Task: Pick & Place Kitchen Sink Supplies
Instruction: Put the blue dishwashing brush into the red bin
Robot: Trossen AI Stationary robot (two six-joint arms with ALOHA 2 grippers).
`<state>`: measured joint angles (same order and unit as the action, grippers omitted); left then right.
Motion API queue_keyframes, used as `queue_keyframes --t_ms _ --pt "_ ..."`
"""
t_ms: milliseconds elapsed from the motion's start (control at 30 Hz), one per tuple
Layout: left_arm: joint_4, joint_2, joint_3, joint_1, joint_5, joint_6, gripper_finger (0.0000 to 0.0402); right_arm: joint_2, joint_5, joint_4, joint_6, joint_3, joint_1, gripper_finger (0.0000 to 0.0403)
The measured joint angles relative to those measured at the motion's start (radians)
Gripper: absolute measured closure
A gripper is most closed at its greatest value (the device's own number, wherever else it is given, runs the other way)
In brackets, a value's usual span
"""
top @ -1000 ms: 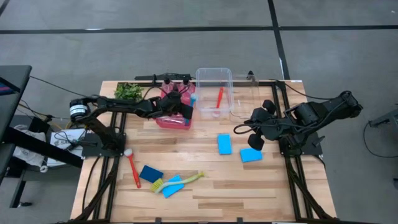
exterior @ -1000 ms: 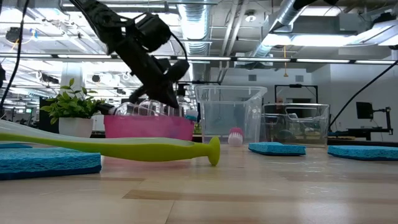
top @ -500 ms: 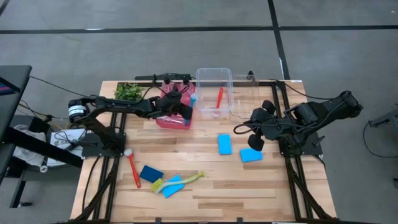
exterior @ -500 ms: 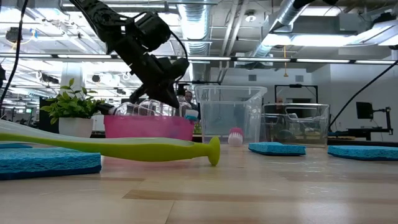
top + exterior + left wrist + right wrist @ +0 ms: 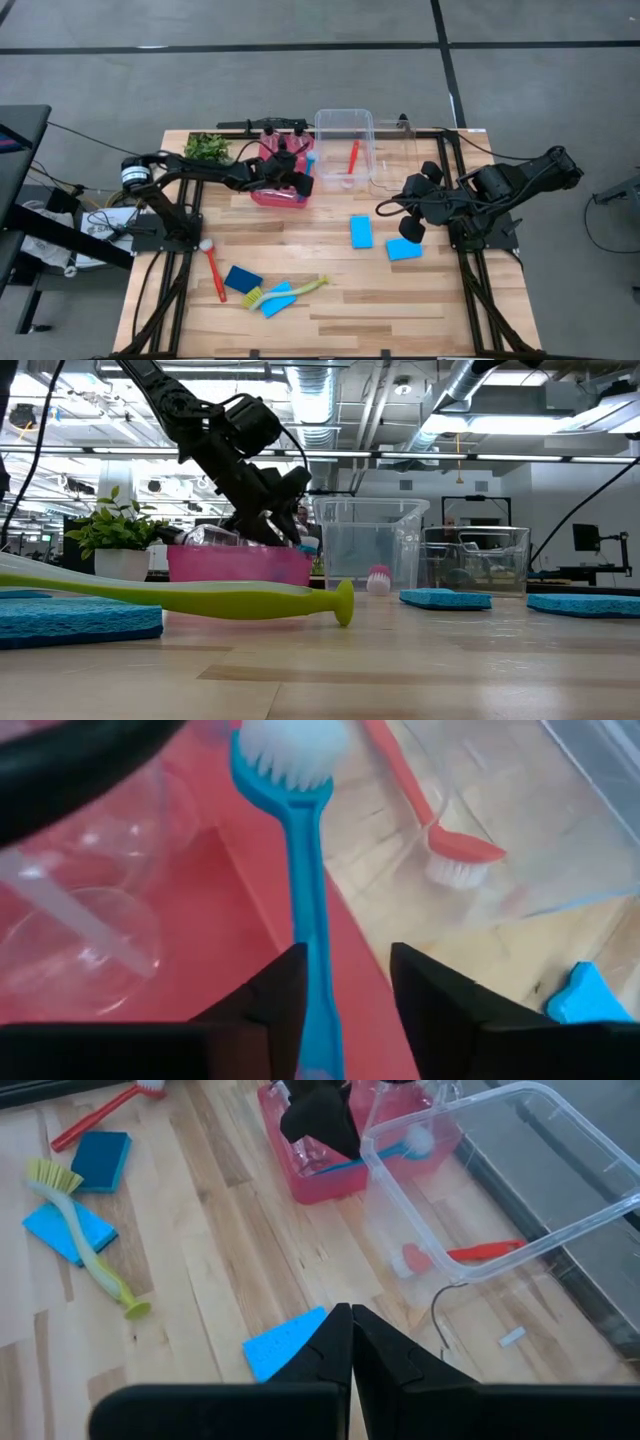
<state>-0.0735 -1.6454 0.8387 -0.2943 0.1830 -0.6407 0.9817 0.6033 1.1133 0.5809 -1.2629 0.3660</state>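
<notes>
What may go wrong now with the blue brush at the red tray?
1. The blue brush lies between the fingers of the open left hand, its handle against one finger; pulling away might drag it along.
2. Its bristle head seems to reach past the red tray toward the clear bin, so it may tip out.
3. The clear bottles lie close to this hand and might be knocked.
The right hand waits shut above the table.

A pale wood-plank tabletop (image 5: 330,300) is seen. Blue sponges (image 5: 361,231) are scattered on it, beside a red brush (image 5: 214,268) and a yellow-green brush (image 5: 290,290). A blue, white-bristled brush (image 5: 300,870) lies over a pink-red tray (image 5: 277,192).
</notes>
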Motion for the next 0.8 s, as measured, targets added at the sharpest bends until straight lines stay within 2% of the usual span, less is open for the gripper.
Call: queue_keyframes --t_ms 200,467,800 --pt "-0.049 -0.033 0.0 -0.003 -0.026 0.001 0.0241 0.0 0.003 0.0 -0.014 0.0 0.0 0.0402" --pt "-0.055 -0.051 0.0 -0.034 -0.028 -0.026 0.0253 0.0 0.007 -0.001 -0.014 0.0 -0.001 0.0402" --pt "-0.066 -0.051 0.0 -0.013 -0.028 -0.017 0.0259 0.0 0.007 0.0 -0.015 0.0 -0.001 0.0402"
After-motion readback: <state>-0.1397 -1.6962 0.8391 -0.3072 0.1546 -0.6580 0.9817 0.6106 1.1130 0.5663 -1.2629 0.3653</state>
